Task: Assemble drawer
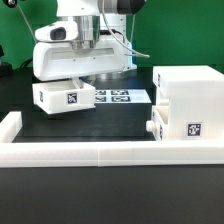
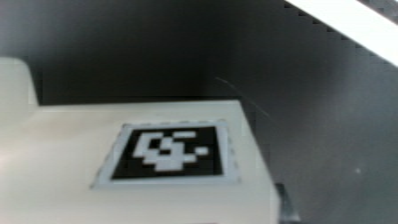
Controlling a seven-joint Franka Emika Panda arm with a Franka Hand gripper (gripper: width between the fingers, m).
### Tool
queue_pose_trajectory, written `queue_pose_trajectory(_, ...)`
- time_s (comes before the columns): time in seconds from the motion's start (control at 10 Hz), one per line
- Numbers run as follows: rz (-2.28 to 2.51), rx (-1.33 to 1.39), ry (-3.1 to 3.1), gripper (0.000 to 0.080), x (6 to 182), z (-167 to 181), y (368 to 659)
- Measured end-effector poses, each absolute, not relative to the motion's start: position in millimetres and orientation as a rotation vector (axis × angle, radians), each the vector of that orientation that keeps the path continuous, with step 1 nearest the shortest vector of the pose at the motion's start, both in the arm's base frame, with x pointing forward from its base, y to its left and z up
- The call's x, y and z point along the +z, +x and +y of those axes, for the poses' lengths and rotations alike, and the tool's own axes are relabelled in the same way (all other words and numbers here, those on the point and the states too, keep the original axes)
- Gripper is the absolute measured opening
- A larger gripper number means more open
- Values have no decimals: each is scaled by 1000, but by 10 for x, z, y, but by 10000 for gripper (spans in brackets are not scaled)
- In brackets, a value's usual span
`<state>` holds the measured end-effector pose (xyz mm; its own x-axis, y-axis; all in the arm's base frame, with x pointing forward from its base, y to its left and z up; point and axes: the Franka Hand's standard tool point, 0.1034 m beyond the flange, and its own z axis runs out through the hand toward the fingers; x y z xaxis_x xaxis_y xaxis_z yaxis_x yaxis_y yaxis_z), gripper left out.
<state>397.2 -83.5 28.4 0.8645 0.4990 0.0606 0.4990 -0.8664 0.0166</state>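
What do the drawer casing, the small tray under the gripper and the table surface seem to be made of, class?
Drawer casing: likely white plastic, smooth and matte, with even colour and rounded edges. Small tray: apparently the same white plastic, carrying a flat printed tag. Table surface: black and dull, perhaps a mat or cloth; the material is unclear.

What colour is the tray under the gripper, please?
White, with a black-and-white square tag; the tray shows best in the exterior view.
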Motion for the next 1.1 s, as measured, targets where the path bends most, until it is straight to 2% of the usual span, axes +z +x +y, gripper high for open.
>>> queue_pose_trajectory(0.1,949,90,2995,42,264,-853,4025)
queue_pose_trajectory(0.5,1515,52,2733,42,467,-751,4564)
queue_pose_trajectory(1.1,1968,23,2426,42,435,-782,4523)
